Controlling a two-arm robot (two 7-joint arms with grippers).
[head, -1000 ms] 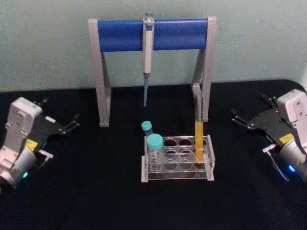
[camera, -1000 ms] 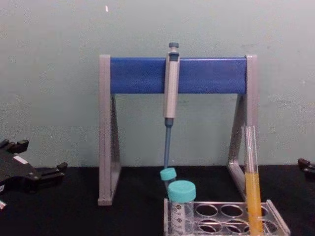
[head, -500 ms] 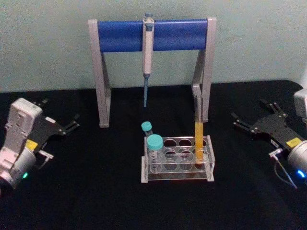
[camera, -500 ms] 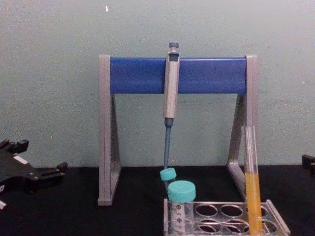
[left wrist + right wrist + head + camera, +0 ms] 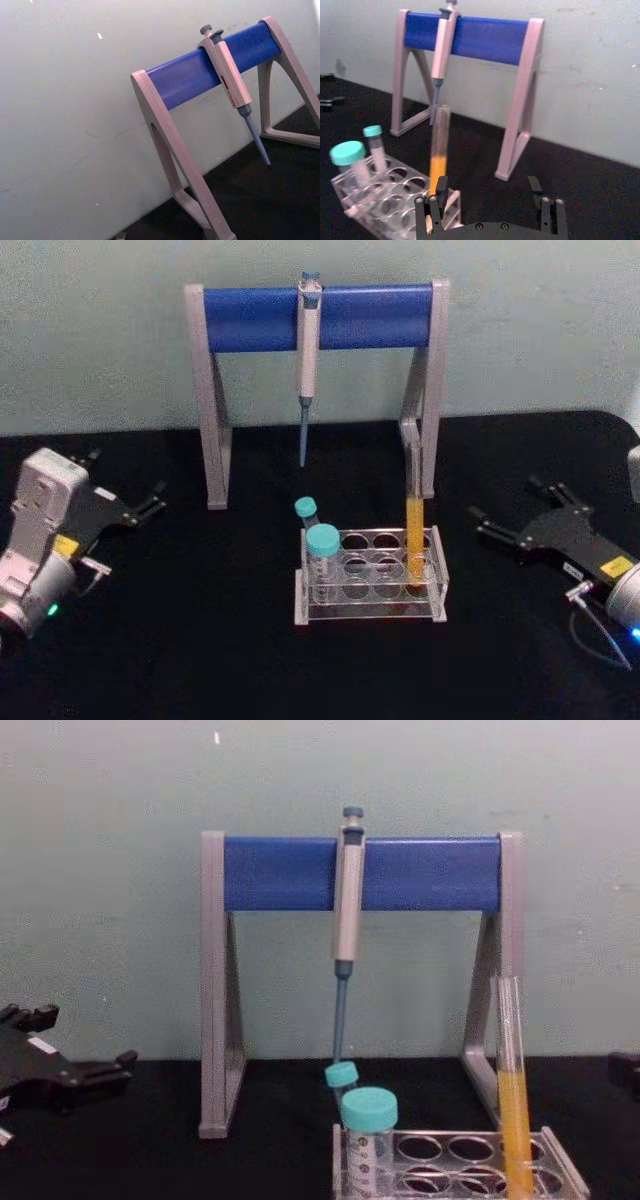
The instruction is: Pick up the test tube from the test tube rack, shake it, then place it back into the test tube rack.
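Test tube [image 5: 414, 540] standing upright in the right-hand column of the test tube rack [image 5: 372, 616] on the worktop [image 5: 200, 650], flanked by the right gripper [image 5: 505, 503] and left gripper [image 5: 127, 478], both with fingers spread and well apart from it; their yellow labels are too small to read.

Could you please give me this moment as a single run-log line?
stage: pre-grasp | test tube: standing in rack, untouched | right end effector: open, right of rack | left end effector: open, parked left
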